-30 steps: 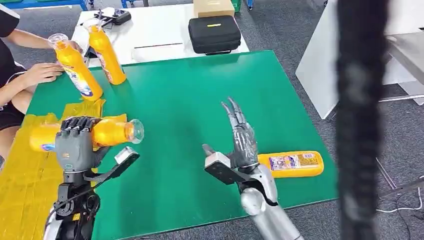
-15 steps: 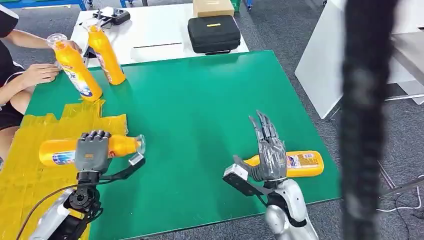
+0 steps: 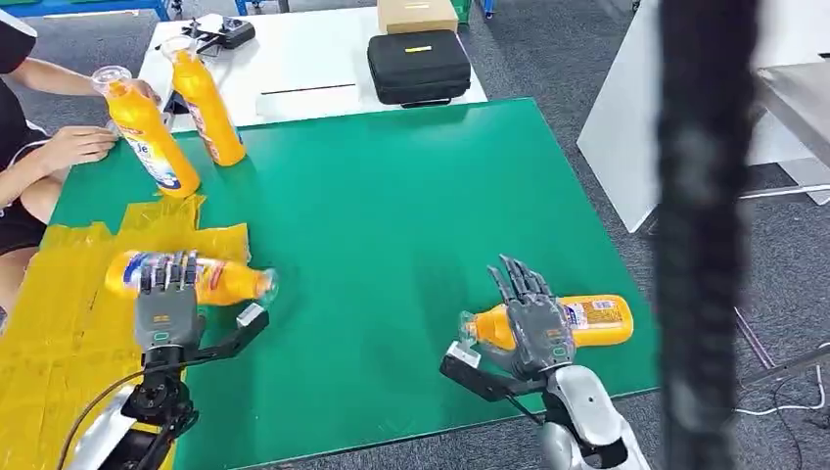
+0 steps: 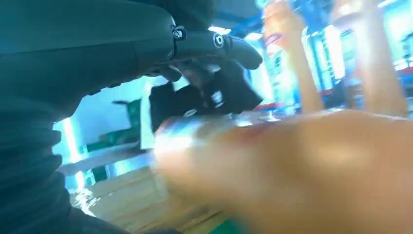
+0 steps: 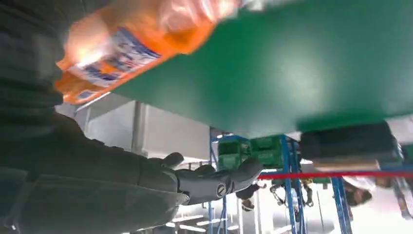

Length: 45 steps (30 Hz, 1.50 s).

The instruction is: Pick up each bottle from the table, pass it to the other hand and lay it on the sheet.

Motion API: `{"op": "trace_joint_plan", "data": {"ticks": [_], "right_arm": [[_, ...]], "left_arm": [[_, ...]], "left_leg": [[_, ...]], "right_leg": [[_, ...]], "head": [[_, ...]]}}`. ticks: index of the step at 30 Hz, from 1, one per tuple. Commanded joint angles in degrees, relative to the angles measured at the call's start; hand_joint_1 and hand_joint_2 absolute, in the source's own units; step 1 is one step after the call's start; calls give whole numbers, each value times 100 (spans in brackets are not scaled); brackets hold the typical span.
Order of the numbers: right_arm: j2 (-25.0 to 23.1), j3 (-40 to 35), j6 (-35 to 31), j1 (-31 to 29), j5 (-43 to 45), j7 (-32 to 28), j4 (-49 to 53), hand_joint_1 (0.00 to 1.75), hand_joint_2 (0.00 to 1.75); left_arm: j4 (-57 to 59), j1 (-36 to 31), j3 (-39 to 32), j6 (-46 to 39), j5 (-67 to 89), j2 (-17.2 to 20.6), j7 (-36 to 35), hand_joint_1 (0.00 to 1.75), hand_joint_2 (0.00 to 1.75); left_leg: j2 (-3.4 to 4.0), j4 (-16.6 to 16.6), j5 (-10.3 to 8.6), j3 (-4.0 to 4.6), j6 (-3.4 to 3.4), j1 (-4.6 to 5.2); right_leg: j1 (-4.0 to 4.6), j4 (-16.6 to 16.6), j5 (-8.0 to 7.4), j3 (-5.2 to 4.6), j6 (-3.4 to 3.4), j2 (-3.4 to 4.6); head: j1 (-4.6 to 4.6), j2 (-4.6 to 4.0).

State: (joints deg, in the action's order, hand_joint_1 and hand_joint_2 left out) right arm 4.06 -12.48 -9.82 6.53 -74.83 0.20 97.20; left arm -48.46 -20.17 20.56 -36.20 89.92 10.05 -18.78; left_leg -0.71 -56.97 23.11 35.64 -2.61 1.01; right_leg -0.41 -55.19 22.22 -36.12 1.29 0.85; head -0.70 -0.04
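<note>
Head view: left hand [image 3: 166,305], fingers opened over a bottle [image 3: 210,278], lays it on the yellow sheet [image 3: 59,323]; right hand [image 3: 533,323], fingers spread and empty, reaches the next bottle [image 3: 587,319], which next needs grasping

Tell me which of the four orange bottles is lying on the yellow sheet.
The orange plastic bottle under the left hand, on its side on the yellow sheet. Another lies on bare green table by the right hand; two stand upright.
</note>
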Motion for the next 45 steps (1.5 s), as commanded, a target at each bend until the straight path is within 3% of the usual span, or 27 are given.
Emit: {"op": "trace_joint_plan", "data": {"ticks": [1, 2, 3, 4, 5, 9, 13, 15, 16, 20, 26, 32, 41, 42, 43, 44, 45], "right_arm": [[743, 170, 619, -176, -375, 77, -219, 0, 175], [775, 209, 597, -189, -362, 77, -246, 0, 175], [956, 236, 681, -262, -538, 124, -415, 0, 175], [973, 289, 669, -302, -538, 105, -492, 0, 175], [982, 318, 662, -312, -532, 69, -529, 0, 175], [1232, 548, 1041, -306, -740, 96, -683, 0, 175], [1316, 913, 1205, -188, -708, -52, -703, 0, 175], [1327, 1047, 1233, -109, -640, -155, -694, 0, 175], [1395, 1106, 1261, -85, -592, -202, -764, 0, 175], [1416, 1131, 1256, -82, -566, -229, -792, 0, 175], [1598, 1066, 1340, -498, -217, -555, -1570, 0, 175], [1155, 837, 1154, -929, -286, -507, -2361, 0, 175], [1062, 863, 1154, -917, -287, -504, -2368, 0, 175], [949, 804, 1187, -1119, -363, -546, -3029, 0, 175], [941, 781, 1187, -1189, -363, -564, -3188, 68, 175], [941, 754, 1172, -1261, -353, -587, -3366, 155, 175], [944, 711, 1164, -1336, -364, -607, -3547, 169, 175]], "left_arm": [[-429, 360, -1992, -174, -552, -895, 1168, 0, 175], [-463, 380, -2100, -145, -565, -928, 1259, 0, 175], [-786, 526, -2419, -87, -1528, -1124, 2034, 0, 175], [-907, 579, -2522, -11, -1511, -1178, 2100, 0, 175], [-968, 607, -2564, 23, -1494, -1202, 2129, 0, 175], [-1680, 807, -2660, 777, -3450, -1470, 3576, 0, 175], [-2117, 890, -2472, 1238, -4256, -1569, 3980, 0, 175], [-2301, 967, -2384, 1361, -4525, -1587, 4070, 0, 175], [-2397, 1017, -2309, 1391, -4637, -1579, 4125, 0, 175], [-2417, 1030, -2292, 1391, -4637, -1580, 4125, 0, 175], [-2831, 1165, -2139, 1427, -4938, -1570, 4285, 0, 175], [-2893, 1112, -1851, 1547, -5075, -1548, 4354, 0, 175], [-2888, 1100, -1793, 1595, -5120, -1543, 4405, 0, 175], [-2847, 1033, -1585, 1641, -5198, -1563, 4444, 0, 175], [-2820, 1010, -1565, 1642, -5219, -1557, 4449, 0, 175], [-2790, 990, -1545, 1637, -5236, -1546, 4452, 0, 175], [-2752, 965, -1528, 1628, -5257, -1536, 4454, 0, 175]], "left_leg": [[1, -2, 12, -21, 11, -5], [-3, -9, 23, -40, 18, -6], [-6, -6, 15, -28, 13, -3], [-7, -3, 9, -16, 10, -3], [-2, -6, 17, -30, 14, -4], [-7, -3, 14, -20, 10, 0], [-18, -4, 10, -13, 9, 0], [-26, -14, 31, -44, 21, -5], [-21, -3, 11, -13, 8, 0], [-17, -5, 21, -33, 14, -3], [-6, -6, 24, -38, 15, -5], [-2, 0, 20, -42, 15, -7], [4, -1, 19, -42, 13, -10], [-2, 1, 17, -49, 14, -8], [-2, 2, 13, -46, 11, -11], [3, 2, 14, -54, 14, -12], [12, 1, 19, -68, 21, -13]], "right_leg": [[5, 5, 9, 25, 2, -7], [6, -2, 23, 46, 1, -16], [3, 2, 15, 34, 3, -13], [3, 5, 7, 22, 2, -8], [4, 4, 13, 36, 3, -6], [0, 5, 9, 28, 2, -6], [1, 5, 9, 22, 2, -17], [6, -2, 30, 57, 1, -30], [1, 6, 8, 22, 2, -17], [4, 6, 17, 42, 1, -19], [7, 8, 15, 47, 1, -9], [8, 14, 10, 51, 0, -3], [12, 13, 8, 51, -1, 3], [9, 12, 9, 57, -1, -7], [14, 17, 2, 54, 0, -9], [15, 19, 2, 62, 0, -7], [16, 19, 4, 75, -1, -3]], "head": [[4, 0], [0, 0], [4, 0], [2, 0], [2, 0], [2, 0], [0, 0], [0, 0], [0, 0], [2, 0], [0, 0], [-2, 0], [0, 0], [-2, 0], [2, 0], [0, 0], [0, 0]]}}
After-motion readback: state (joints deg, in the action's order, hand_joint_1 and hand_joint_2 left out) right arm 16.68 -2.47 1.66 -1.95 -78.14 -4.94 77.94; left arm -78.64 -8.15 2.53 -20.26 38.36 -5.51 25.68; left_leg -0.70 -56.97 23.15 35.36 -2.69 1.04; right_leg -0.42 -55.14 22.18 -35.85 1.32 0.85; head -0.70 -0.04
